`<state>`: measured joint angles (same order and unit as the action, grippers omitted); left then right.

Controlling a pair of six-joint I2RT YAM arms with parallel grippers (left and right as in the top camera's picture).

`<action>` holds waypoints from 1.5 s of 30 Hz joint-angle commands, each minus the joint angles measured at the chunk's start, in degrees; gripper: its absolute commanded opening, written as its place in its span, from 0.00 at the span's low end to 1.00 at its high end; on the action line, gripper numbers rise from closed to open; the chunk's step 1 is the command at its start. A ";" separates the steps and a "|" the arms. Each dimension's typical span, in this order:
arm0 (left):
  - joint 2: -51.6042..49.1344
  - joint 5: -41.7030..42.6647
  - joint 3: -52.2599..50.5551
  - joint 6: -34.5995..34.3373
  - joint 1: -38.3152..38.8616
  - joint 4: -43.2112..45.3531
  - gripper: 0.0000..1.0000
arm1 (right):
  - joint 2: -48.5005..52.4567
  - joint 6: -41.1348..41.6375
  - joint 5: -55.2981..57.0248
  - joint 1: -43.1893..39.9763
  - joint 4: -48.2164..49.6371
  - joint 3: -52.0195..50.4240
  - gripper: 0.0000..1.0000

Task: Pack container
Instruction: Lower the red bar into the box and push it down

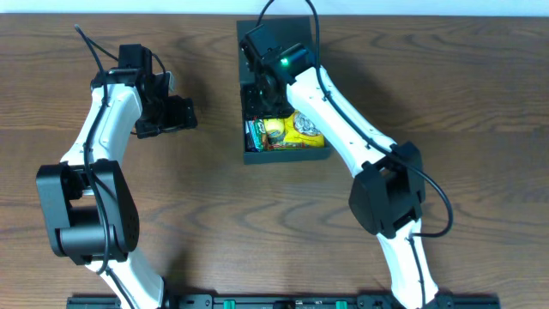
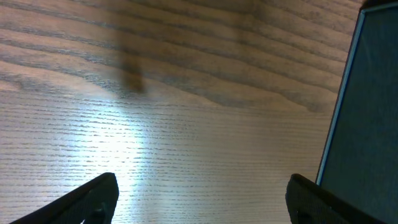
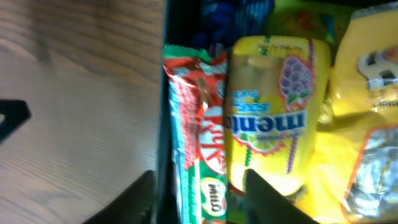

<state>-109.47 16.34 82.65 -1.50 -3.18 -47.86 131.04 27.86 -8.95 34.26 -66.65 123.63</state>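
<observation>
The matte black, shallow cardboard container (image 1: pixel 285 157) sits on the brown wood-grain table (image 1: pixel 197 206), towards the far edge and a little right of centre. Its flat, dull open lid shows at the right edge of the left wrist view.

The right gripper (image 3: pixel 199 202) hangs low over the box's left edge, its dark fingers (image 3: pixel 267 199) spread apart and pinching nothing. One finger looks to be over the table just outside the thin black wall, the other over the snacks, though the blur makes this hard to judge.

Inside, against that wall, lies a glossy red-and-green foil wrapper (image 3: pixel 193 143), long and narrow with creased edges. Touching it is a smooth, rounded yellow Mentos pack (image 3: pixel 273 112), and beside that a crinkled yellow bag (image 3: pixel 367 93) with a shiny silvery patch. A blue wrapper (image 3: pixel 236 12) peeks out beyond them, too blurred to read.

The left gripper (image 2: pixel 202 196) hovers over bare table to the left of the box, well apart from it. Its black fingers (image 2: pixel 99 196) are spread wide with only lit wood grain between them.
</observation>
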 commanded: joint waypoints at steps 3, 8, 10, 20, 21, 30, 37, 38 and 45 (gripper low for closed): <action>1.29 0.22 1.20 -0.37 -0.15 -0.39 0.87 | -0.11 -6.08 -4.37 -2.73 -1.38 2.12 0.02; 1.29 0.22 1.20 -0.37 -0.15 -0.39 0.88 | -0.28 -18.80 -19.37 -6.43 -1.29 2.10 0.01; 1.29 0.22 1.20 -0.37 -0.15 -0.37 0.88 | -0.26 -23.54 -26.34 -7.93 -0.74 1.27 0.01; 1.29 0.24 1.20 -0.42 -0.15 -0.39 0.88 | -0.09 -42.25 -50.77 -11.58 1.11 -5.92 0.01; 1.29 0.24 1.20 -0.42 -0.15 -0.42 0.88 | -0.09 -43.41 -52.09 -11.45 1.66 -7.85 0.01; 1.29 0.22 1.20 -0.39 -0.15 -0.83 0.88 | 0.13 -42.53 -52.98 -11.30 10.45 -19.58 0.01; 1.29 0.22 1.20 -0.39 -0.15 -1.44 0.88 | 0.35 -38.14 -50.18 -11.28 17.46 -22.25 0.01; 1.29 0.22 1.20 -0.39 -0.15 -1.44 0.88 | 0.35 -38.12 -49.27 -11.28 17.88 -22.25 0.01; 1.29 0.22 1.20 -0.37 -0.15 -1.42 0.88 | 1.20 -36.00 -45.03 -10.60 20.46 -22.25 0.01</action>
<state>-109.47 16.34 82.65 -1.50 -3.18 -49.06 131.04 -9.47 -57.21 23.07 -46.65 101.84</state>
